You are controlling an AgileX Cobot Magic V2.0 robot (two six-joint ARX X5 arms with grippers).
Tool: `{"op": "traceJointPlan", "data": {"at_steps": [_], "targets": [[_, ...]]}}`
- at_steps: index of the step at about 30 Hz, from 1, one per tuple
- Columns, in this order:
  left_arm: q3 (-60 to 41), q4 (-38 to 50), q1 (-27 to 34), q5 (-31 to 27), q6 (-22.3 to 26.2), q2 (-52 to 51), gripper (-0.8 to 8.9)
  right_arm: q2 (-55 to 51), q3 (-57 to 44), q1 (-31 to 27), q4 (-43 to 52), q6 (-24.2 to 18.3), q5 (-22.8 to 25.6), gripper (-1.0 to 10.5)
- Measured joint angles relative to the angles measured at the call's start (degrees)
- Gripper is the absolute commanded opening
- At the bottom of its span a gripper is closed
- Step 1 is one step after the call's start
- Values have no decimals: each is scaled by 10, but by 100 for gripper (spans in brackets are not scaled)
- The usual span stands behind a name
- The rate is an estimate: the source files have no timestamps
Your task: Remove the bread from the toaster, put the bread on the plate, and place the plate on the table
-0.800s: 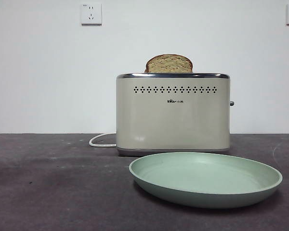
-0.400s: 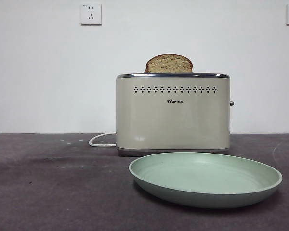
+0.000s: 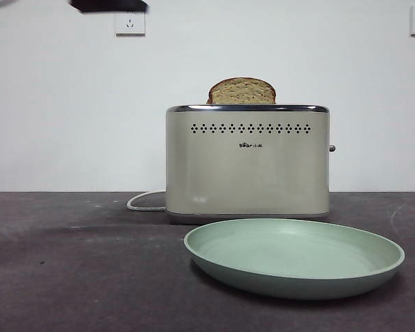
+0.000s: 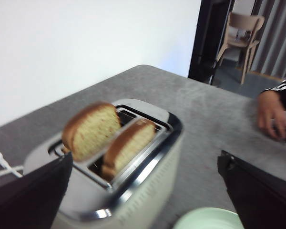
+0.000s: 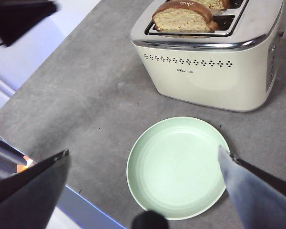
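The cream toaster (image 3: pixel 247 162) stands mid-table with a domed bread (image 3: pixel 242 91) top showing above its chrome rim. From above, two slices sit in its slots, one (image 4: pixel 90 131) raised higher than the other (image 4: pixel 128 148). My left gripper (image 4: pixel 144 160) hovers open up to the left of the toaster, holding nothing; it shows as a dark tip (image 3: pixel 109 5) at the front view's top left. The mint-green plate (image 3: pixel 294 257) lies on the table (image 3: pixel 69 277) in front of the toaster. My right gripper (image 5: pixel 143 152) hangs open high up, short of the plate (image 5: pixel 176 167), holding nothing.
A white cord (image 3: pixel 144 202) runs from the toaster's left side. A person's hand (image 4: pixel 271 112) rests at the table's far side in the left wrist view. The table's edge (image 5: pixel 81 198) lies near the plate in the right wrist view.
A dark gripper tip has come into the front view's top left corner. Toaster, bread and plate have stayed where they were.
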Motion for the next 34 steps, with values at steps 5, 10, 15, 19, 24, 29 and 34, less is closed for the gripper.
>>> {"op": "traceJointPlan", "data": {"at_steps": [5,10,15,19,24,29,34], "targets": [[50,44,-18,-4,20,104,626,0,0,0,0,0,0,629],[70,89,-35,-9,28,179,626,0,0,0,0,0,0,629],[70,119,-56,-51,42,223,625,2,0,0,0,0,0,629],[70,127,-65,-75,51,248,622,6,0,0,0,0,0,629],[70,131,-70,-83,55,262,333,11,0,0,0,0,0,629],[71,147,-78,-91,56,261,76,14,0,0,0,0,0,629],[71,145,-80,-99,55,261,-8,15,0,0,0,0,0,627]]}}
